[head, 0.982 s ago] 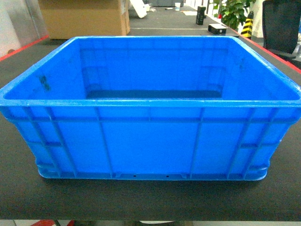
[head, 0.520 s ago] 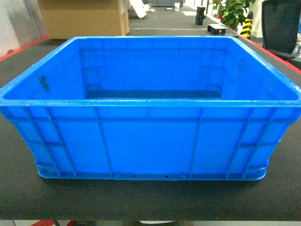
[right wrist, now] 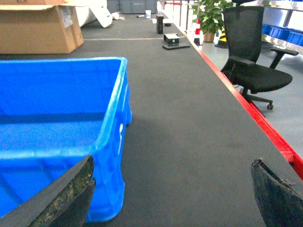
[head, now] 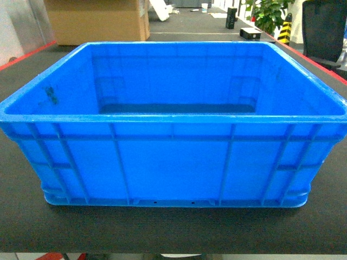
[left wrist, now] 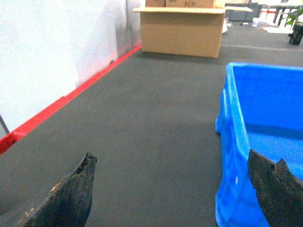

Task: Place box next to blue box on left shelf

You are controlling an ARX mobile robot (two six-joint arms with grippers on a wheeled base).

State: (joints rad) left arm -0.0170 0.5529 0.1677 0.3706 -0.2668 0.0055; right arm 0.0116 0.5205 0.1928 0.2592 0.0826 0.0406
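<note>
The blue crate (head: 173,124) rests on the dark bench (head: 173,233), empty and not yet gripped. The left claw (left wrist: 175,189) is spread wide, with the crate's side wall just inside its right finger; the right claw (right wrist: 175,189) is also wide, with the crate's other side at its left finger. To lift well, I think both claws should take the opposite rims together, at equal height; the left shelf is not in view.
</note>
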